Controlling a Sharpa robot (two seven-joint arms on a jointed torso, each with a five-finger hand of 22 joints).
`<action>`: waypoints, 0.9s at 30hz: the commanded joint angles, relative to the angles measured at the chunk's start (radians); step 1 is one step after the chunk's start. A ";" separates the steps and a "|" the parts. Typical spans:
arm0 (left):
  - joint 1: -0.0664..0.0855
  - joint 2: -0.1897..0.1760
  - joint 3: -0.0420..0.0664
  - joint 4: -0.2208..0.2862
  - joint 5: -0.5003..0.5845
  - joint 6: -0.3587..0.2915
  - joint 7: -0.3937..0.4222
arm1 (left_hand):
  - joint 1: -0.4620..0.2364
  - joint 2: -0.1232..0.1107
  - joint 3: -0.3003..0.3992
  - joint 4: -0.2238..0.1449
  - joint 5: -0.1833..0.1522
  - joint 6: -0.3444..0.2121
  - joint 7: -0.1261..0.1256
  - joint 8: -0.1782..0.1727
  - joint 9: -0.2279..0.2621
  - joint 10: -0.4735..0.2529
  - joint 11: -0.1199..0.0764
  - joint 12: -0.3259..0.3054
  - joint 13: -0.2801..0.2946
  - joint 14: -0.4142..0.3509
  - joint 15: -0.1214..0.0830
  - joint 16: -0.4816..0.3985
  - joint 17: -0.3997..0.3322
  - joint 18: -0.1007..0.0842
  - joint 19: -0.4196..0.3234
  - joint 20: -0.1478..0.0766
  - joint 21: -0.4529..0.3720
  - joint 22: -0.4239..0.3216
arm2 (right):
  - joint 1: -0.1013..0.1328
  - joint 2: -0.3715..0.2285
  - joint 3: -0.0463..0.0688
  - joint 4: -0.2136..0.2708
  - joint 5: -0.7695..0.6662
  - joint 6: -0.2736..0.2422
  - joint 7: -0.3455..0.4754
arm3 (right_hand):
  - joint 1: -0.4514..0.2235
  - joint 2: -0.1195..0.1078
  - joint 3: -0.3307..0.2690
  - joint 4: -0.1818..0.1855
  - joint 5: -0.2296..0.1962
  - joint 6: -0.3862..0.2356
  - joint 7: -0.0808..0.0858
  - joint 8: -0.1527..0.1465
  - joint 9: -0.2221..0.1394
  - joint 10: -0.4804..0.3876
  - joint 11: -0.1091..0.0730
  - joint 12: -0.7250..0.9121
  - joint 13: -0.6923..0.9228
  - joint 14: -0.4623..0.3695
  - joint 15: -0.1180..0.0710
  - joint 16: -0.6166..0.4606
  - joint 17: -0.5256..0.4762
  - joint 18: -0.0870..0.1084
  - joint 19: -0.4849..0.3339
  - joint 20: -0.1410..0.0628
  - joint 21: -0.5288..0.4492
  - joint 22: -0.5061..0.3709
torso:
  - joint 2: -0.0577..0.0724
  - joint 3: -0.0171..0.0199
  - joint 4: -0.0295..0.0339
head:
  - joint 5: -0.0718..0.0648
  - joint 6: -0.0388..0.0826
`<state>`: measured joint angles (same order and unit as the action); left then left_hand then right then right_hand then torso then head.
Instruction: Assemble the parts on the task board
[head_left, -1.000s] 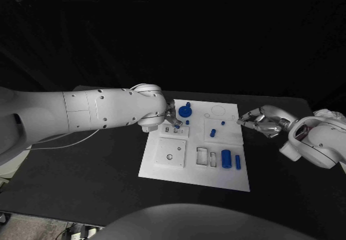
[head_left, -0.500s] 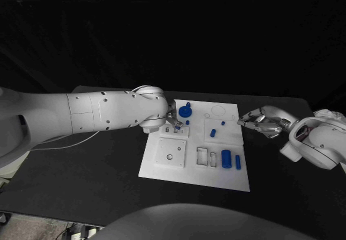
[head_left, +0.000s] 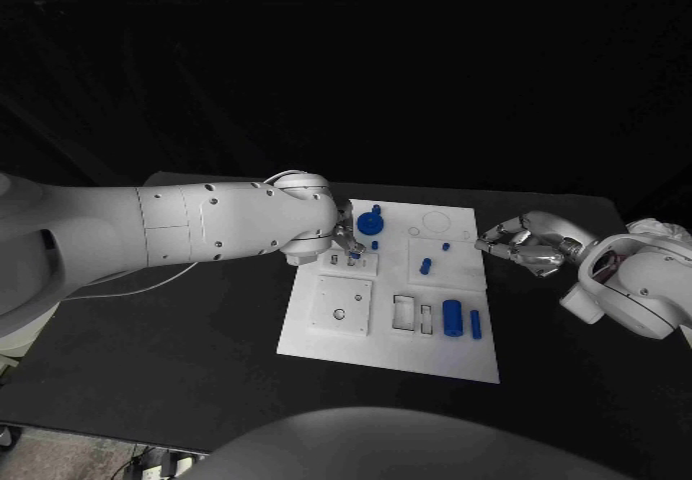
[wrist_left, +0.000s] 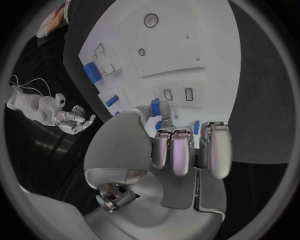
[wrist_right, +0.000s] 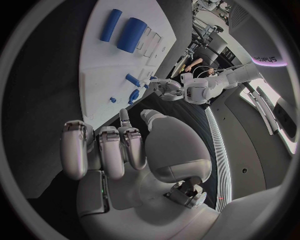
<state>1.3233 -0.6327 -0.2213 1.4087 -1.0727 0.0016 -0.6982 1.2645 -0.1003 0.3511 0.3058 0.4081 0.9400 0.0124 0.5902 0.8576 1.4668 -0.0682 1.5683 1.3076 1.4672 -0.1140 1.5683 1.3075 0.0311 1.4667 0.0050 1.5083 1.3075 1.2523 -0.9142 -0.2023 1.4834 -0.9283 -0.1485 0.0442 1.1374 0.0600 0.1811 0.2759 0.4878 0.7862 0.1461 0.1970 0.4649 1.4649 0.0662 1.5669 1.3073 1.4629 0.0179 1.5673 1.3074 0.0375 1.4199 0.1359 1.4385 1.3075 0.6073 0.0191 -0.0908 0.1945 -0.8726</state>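
The white task board (head_left: 329, 335) lies mid-table. My left hand (head_left: 343, 243) hovers over its upper left part and pinches a small blue piece (wrist_left: 155, 105) between thumb and a finger, just above the small slotted block (head_left: 351, 263). On the board lie a round blue part (head_left: 372, 221), a small peg (head_left: 375, 244), a short blue piece (head_left: 426, 266), a thick blue cylinder (head_left: 453, 317) and a slim blue bar (head_left: 476, 322). My right hand (head_left: 516, 245) hangs beside the board's right edge with loosely bent fingers, holding nothing.
A square white plate with a hole (head_left: 340, 302) and two rectangular slots (head_left: 414, 314) sit on the board's lower half. The black table (head_left: 173, 350) lies around the board on all sides. A pale cable (head_left: 137, 278) runs under my left arm.
My left hand has sunk slightly over the board's upper left corner. The right hand and the loose parts have not moved.
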 joint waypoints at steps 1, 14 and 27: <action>0.000 0.003 0.000 -0.002 -0.028 0.036 -0.049 | 0.001 0.011 0.033 -0.024 -0.003 0.006 -0.007 -0.006 -0.002 0.104 0.005 0.002 0.263 0.104 0.005 0.002 0.263 -0.002 0.033 -0.001 -0.003 0.151 | -0.001 0.001 0.000 0.000 0.001 0.009 0.002 | 0.003 -0.003 0.005 0.001 0.003 0.003 0.001 -0.003 0.001 0.106 0.007 0.004 0.264 0.108 0.007 0.003 0.263 0.008 -0.006 0.000 -0.005 0.203 | 0.000 0.0002 -0.0002 | -0.001 0.000; -0.002 0.006 -0.001 -0.015 -0.037 0.060 -0.050 | -0.006 0.013 0.037 -0.027 -0.005 0.006 -0.005 -0.014 -0.004 0.104 0.007 0.002 0.263 0.104 0.007 0.002 0.263 -0.001 0.029 0.000 -0.006 0.146 | -0.001 0.006 0.000 -0.004 0.001 0.013 -0.003 | 0.004 -0.003 0.007 0.001 0.004 0.003 0.001 -0.003 0.001 0.106 0.007 0.004 0.264 0.108 0.007 0.003 0.263 0.008 -0.007 0.001 -0.006 0.203 | 0.000 -0.0002 0.0011 | 0.003 0.000; -0.014 0.010 -0.002 -0.028 -0.043 0.063 -0.047 | -0.009 0.014 0.040 -0.029 -0.006 0.005 -0.004 -0.021 -0.005 0.104 0.008 0.002 0.263 0.104 0.008 0.002 0.263 0.000 0.027 0.002 -0.008 0.144 | -0.001 0.009 0.000 -0.006 0.001 0.012 -0.004 | 0.005 -0.004 0.008 0.000 0.005 0.003 0.001 -0.004 0.001 0.106 0.007 0.004 0.264 0.108 0.007 0.003 0.263 0.008 -0.007 0.001 -0.006 0.203 | 0.001 -0.0004 0.0002 | 0.002 0.000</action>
<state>1.3097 -0.6255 -0.2232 1.3811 -1.1054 0.0477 -0.6982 1.2571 -0.0923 0.3554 0.3069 0.4004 0.9417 0.0141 0.5761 0.8539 1.4668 -0.0681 1.5683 1.3075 1.4668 -0.1136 1.5683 1.3073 0.0311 1.4667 0.0050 1.5045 1.3074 1.2523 -0.9064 -0.2023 1.4769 -0.9279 -0.1479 0.0406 1.1374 0.0600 0.1811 0.2759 0.4878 0.7862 0.1460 0.1970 0.4647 1.4649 0.0662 1.5669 1.3073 1.4630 0.0178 1.5673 1.3079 0.0375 1.4199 0.1359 1.4385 1.3073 0.6081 0.0184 -0.0901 0.1963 -0.8726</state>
